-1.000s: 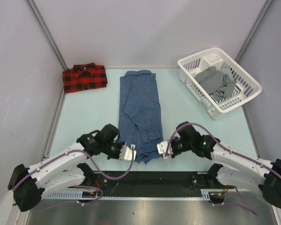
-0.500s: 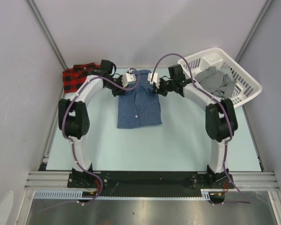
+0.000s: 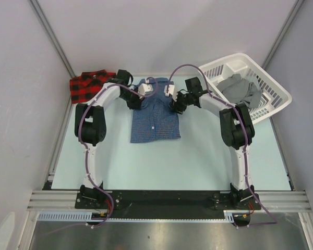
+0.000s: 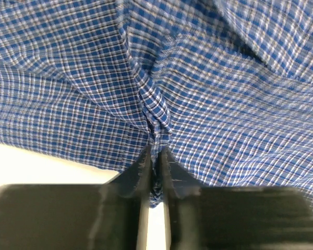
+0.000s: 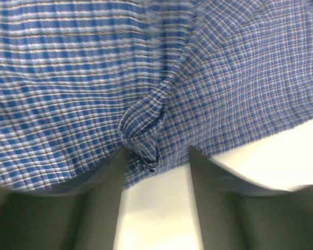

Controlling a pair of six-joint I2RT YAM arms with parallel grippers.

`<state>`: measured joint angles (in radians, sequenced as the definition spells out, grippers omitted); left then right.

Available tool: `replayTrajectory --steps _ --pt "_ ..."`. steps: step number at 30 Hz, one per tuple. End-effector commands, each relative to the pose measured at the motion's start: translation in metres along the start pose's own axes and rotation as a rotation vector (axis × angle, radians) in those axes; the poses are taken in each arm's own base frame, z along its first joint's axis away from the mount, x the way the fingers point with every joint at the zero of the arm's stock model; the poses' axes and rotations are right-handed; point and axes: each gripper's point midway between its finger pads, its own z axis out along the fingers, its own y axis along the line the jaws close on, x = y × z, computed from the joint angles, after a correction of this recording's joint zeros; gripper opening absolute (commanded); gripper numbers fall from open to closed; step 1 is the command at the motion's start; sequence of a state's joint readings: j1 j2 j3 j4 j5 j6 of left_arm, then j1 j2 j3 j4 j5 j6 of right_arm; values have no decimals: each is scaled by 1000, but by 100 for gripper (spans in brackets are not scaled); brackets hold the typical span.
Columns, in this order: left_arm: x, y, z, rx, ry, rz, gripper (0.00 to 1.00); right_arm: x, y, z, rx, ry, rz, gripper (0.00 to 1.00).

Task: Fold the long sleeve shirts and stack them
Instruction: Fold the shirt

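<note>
Pinching blue shirt (image 3: 155, 117), folded at worktop's (image 3: 198, 156) far edge, with left end effector (image 4: 155, 166); right end effector (image 5: 156, 177) spread (cloth bunch loose between). Plaid shirt (image 3: 88, 86) folded at far-left corner. Probably only stacking left.

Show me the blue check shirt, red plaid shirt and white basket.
blue check shirt (image 3: 155, 122), top view, front panel.
red plaid shirt (image 3: 86, 88), top view, middle.
white basket (image 3: 268, 76), top view, right rim.
</note>
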<state>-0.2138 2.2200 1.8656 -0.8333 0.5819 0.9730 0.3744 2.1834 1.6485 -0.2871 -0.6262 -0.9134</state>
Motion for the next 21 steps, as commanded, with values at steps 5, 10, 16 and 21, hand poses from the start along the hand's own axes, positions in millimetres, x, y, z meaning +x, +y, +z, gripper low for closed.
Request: replayTrajectory --steps 5,10,16,21 --pt "-30 3 -78 -95 -124 -323 70 -57 -47 -90 161 -31 269 81" --pt "-23 -69 -88 25 -212 -618 85 -63 16 -120 4 -36 729 86" --pt "20 -121 -60 17 -206 -929 82 -52 63 -100 -140 -38 1076 76" --pt "41 -133 -43 4 -194 -1038 74 -23 91 -77 -199 26 1203 76"
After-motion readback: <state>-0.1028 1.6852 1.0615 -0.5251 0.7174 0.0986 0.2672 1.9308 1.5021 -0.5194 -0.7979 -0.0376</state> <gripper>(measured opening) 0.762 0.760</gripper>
